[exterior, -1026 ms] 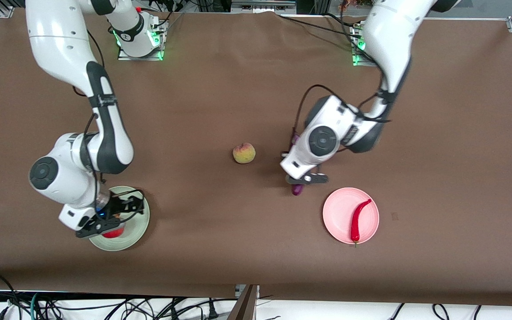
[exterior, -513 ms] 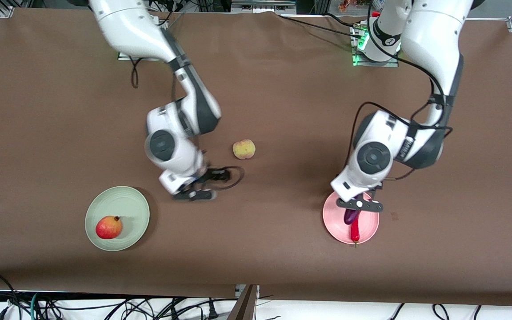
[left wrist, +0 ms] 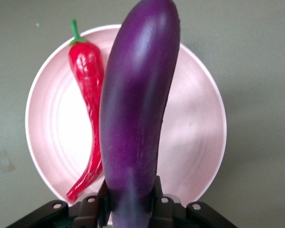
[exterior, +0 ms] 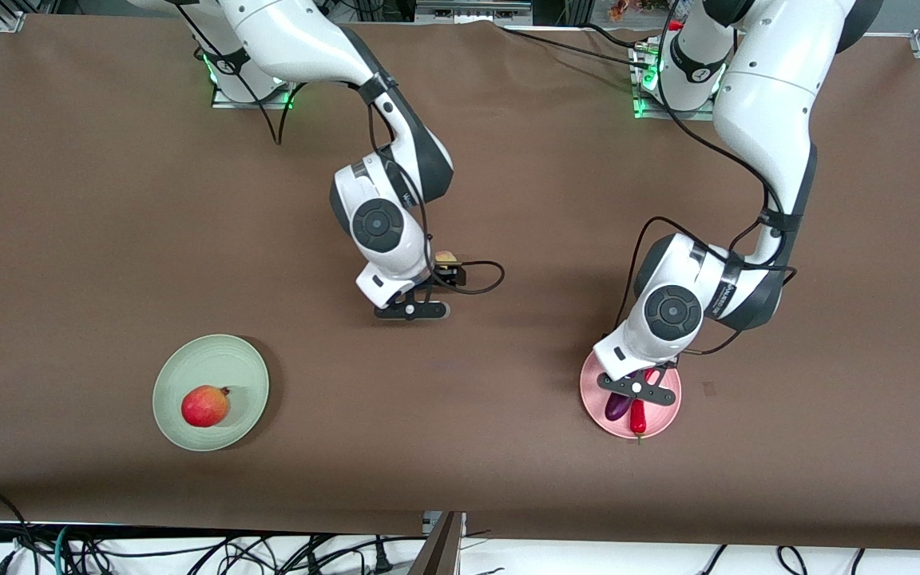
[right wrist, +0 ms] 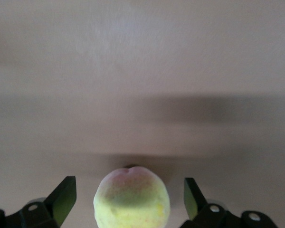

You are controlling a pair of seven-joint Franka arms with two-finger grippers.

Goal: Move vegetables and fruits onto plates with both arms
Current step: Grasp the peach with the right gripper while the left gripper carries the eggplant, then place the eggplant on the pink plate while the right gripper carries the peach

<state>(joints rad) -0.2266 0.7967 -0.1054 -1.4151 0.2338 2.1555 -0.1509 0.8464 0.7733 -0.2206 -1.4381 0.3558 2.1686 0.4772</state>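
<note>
My left gripper (exterior: 634, 389) is shut on the purple eggplant (exterior: 616, 407) and holds it low over the pale pink plate (exterior: 665, 414), beside the red chili pepper (exterior: 638, 417) lying on that plate. In the left wrist view the eggplant (left wrist: 135, 109) stands between the fingers, over the plate (left wrist: 199, 137) and next to the chili (left wrist: 88, 95). My right gripper (exterior: 420, 307) is open over the peach (exterior: 446, 257), which is mostly hidden under the hand. In the right wrist view the peach (right wrist: 132, 197) sits between the spread fingers (right wrist: 62, 199), apart from both. The pomegranate (exterior: 204, 406) lies on the pale green plate (exterior: 240, 367).
The brown table (exterior: 69, 239) runs wide around both plates. The arm bases (exterior: 248, 80) stand at the table's edge farthest from the front camera. Cables hang below the nearest edge.
My right arm left the pomegranate on the green plate and swung to the peach at the table's middle. My left arm carried the eggplant to the pink plate and lowered it.
</note>
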